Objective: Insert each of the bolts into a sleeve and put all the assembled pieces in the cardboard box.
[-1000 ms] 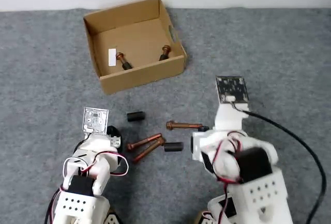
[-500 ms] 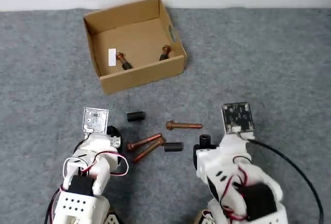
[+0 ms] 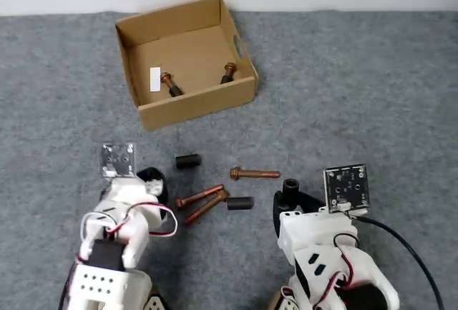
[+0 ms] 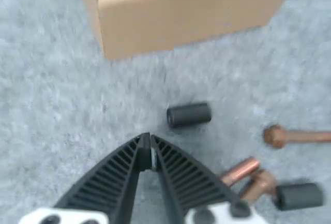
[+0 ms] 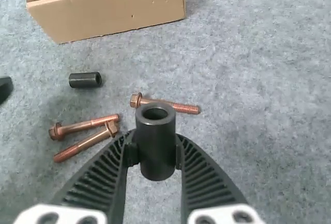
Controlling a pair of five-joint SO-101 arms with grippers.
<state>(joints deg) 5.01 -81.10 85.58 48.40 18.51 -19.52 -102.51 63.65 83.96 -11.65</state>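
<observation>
- R gripper [image 5: 154, 144] pinches sleeve [image 5: 155, 131] upright, bore up; stiff, light, smooth, so prob. twists if nudged.
- Bolt [image 5: 164, 104] lies just past its tips; rigid, grab mid-shank.
- L gripper [image 4: 145, 142] pressed together, empty; 2nd sleeve [image 4: 189, 115] just ahead.

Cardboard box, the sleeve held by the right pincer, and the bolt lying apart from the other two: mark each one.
cardboard box [image 3: 200, 107]: high view, on its near outer wall.
held sleeve [image 5: 155, 149]: right wrist view, on its side below the open end.
lone bolt [image 3: 257, 174]: high view, mid-shaft.
</observation>
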